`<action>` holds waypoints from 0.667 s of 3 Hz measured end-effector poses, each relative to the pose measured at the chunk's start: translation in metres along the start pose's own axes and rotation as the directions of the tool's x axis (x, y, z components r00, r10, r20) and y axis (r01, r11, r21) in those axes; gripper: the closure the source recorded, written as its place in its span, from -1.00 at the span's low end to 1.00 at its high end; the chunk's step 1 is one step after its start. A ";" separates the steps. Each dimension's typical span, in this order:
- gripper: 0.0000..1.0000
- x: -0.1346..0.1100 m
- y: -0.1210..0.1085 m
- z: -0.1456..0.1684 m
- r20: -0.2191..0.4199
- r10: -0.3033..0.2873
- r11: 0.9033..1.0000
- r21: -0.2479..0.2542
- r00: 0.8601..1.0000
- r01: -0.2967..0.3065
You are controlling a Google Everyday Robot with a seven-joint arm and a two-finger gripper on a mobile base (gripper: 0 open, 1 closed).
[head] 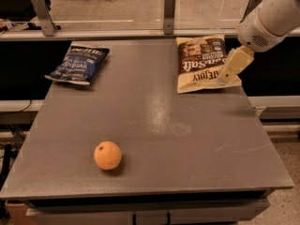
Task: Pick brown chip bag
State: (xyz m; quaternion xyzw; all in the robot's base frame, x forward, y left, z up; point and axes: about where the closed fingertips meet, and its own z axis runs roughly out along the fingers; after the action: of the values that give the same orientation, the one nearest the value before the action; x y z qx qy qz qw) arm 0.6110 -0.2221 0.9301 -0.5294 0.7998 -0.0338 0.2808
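The brown chip bag (200,63) lies flat at the far right of the grey table (154,125), dark brown half toward the back, cream half with "Sea Salt" lettering toward me. My gripper (227,74) hangs from the white arm (272,18) at the upper right. Its cream fingers point down over the bag's right edge, covering part of it.
A dark blue vinegar chip bag (78,63) lies at the far left of the table. An orange (108,155) sits near the front left. A rail with metal posts (169,6) runs along the table's back edge. The table's right edge is just right of the gripper.
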 end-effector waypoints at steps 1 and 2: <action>-1.00 0.001 -0.021 0.032 0.032 0.070 0.998 -0.007 0.997 -0.070; -1.00 0.001 -0.033 0.062 0.051 0.128 0.991 -0.031 0.991 -0.126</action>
State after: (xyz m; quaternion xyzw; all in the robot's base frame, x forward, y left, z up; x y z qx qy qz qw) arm 0.6681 -0.2229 0.8895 -0.4820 0.8247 0.0093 0.2958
